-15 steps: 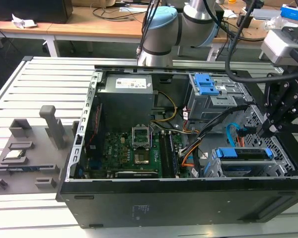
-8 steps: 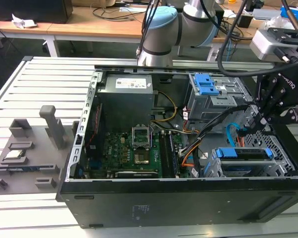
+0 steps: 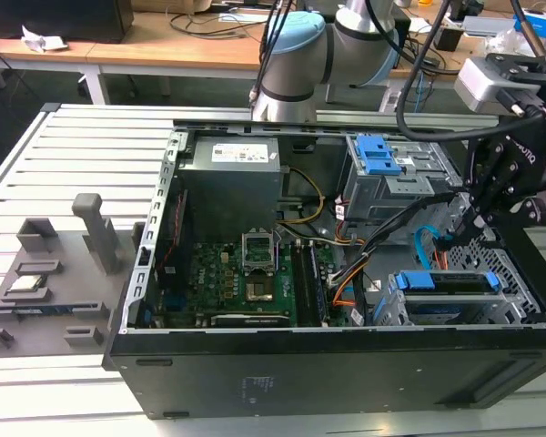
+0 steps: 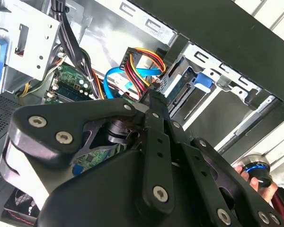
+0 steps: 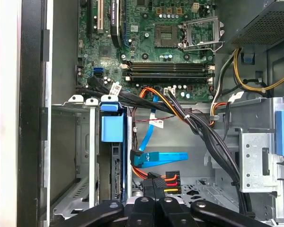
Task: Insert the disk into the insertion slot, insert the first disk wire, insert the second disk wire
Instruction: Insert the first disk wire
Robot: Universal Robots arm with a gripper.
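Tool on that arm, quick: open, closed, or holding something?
The tool is closed, gripping the first disk wire by its dark plug.

The insertion slot [image 5: 91, 142] is bare, dull silver-grey sheet metal, the disk [image 5: 112, 128] carries smooth bright blue plastic, the second disk wire [image 5: 163, 158] is a glossy light-blue plastic ribbon, the first disk wire [image 5: 169, 178] has smooth plastic-sheathed strands, and the tool [image 5: 155, 188] is matt black.

white label [image 3: 244, 155] on the power supply [image 3: 232, 196] — print too small to read, nothing else legible
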